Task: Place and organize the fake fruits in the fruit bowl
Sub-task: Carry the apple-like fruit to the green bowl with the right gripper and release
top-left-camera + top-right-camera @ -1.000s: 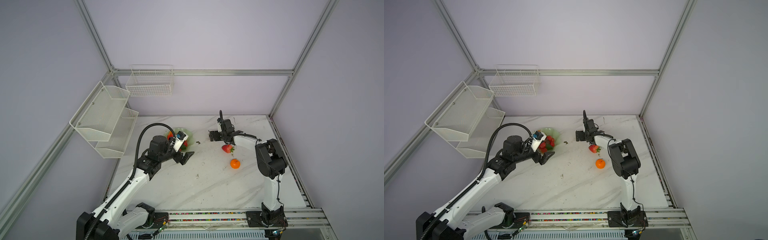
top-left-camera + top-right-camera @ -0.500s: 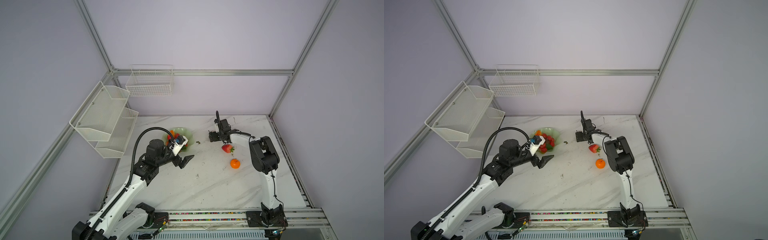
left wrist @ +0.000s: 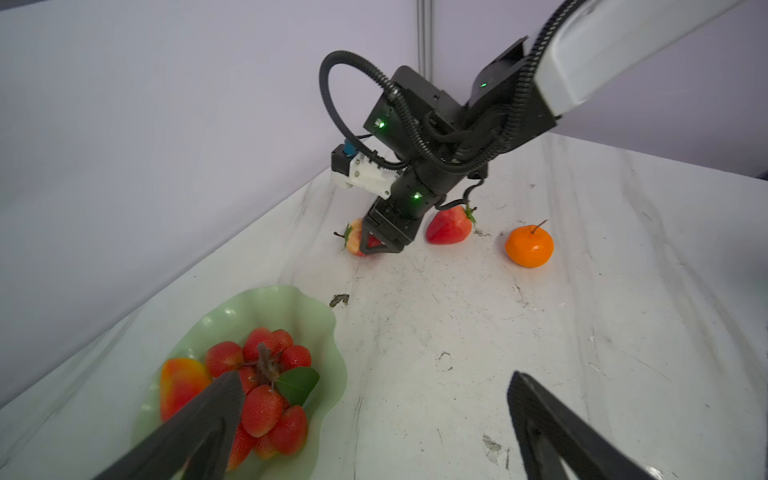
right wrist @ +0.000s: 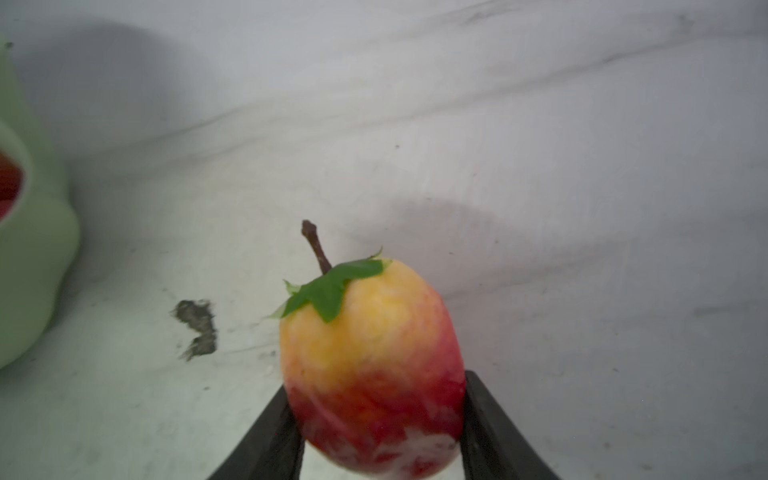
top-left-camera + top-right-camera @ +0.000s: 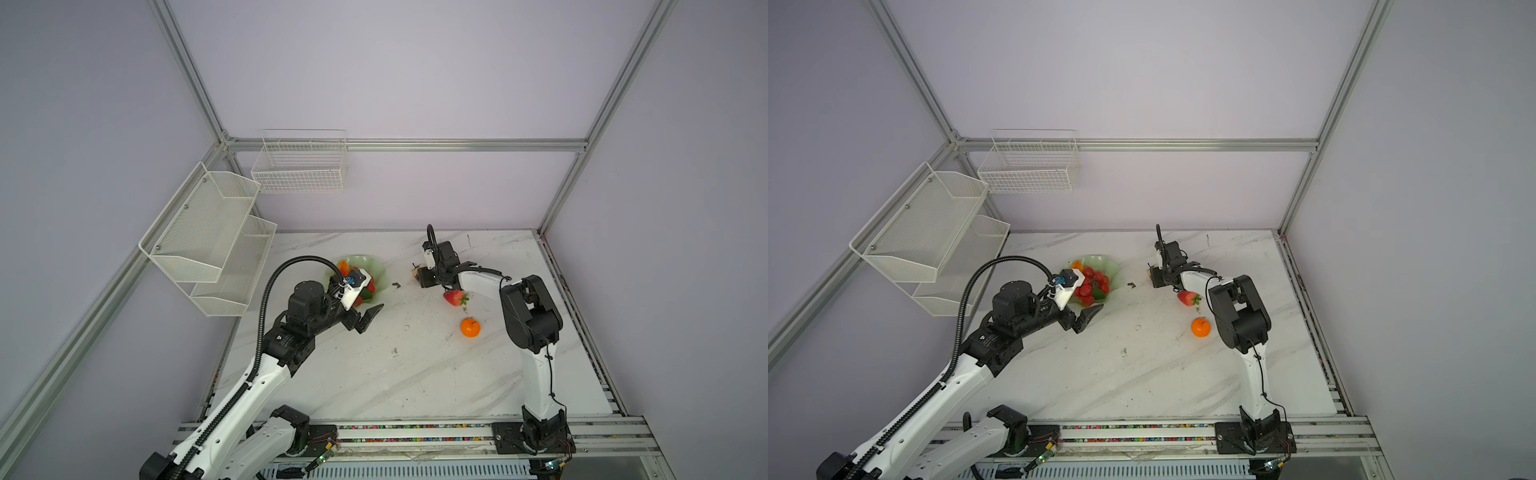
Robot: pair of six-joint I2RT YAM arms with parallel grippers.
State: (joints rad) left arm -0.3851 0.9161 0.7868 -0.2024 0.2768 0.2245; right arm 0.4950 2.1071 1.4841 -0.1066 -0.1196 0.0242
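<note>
Red below, yellow above, green-capped, the fruit sits clamped in the right end effector; the left end effector stands wide open.

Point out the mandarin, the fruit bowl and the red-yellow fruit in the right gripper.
mandarin [image 5: 470,327]: in a top view, middle of skin.
fruit bowl [image 3: 274,316]: left wrist view, bare inner wall.
red-yellow fruit [image 4: 368,328]: right wrist view, yellow upper part.
</note>
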